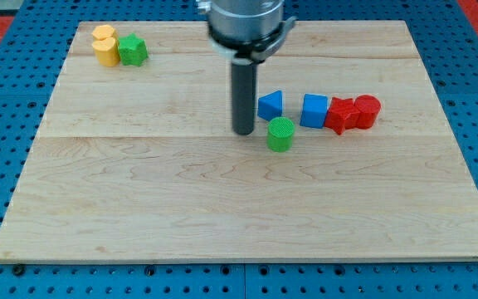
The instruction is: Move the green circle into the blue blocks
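The green circle (280, 134) stands near the board's middle, just below the blue blocks. A blue triangle (270, 105) sits above it and slightly left. A blue cube (314, 110) sits to the upper right of the circle. My tip (244, 131) rests on the board just left of the green circle, with a small gap between them, and below-left of the blue triangle.
Two red blocks (351, 114) sit touching the blue cube's right side. A yellow block pair (104, 45) and a green star-like block (133, 51) sit at the view's top left. The wooden board (222, 208) lies on a blue pegboard.
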Controlling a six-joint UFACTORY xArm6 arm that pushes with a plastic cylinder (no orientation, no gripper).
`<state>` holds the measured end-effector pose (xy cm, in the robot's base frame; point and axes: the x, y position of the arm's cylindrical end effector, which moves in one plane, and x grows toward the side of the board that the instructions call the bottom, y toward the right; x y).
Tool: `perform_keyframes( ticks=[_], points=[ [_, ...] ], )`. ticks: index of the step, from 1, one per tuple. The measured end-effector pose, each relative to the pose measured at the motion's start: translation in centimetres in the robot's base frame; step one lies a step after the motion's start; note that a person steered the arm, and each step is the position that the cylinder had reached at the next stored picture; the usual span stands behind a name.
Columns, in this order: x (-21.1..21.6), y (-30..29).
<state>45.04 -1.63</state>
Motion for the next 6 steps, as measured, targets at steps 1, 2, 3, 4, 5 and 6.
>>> perform_keyframes(
  ticks=[1, 2, 3, 4, 5, 6],
  points=[
    [3.0, 2.5],
    [0.7, 9.0],
    [0.0, 9.1],
    [1.0, -2.1],
    [-6.5, -13.0],
    [-12.4, -24.0]
  ],
)
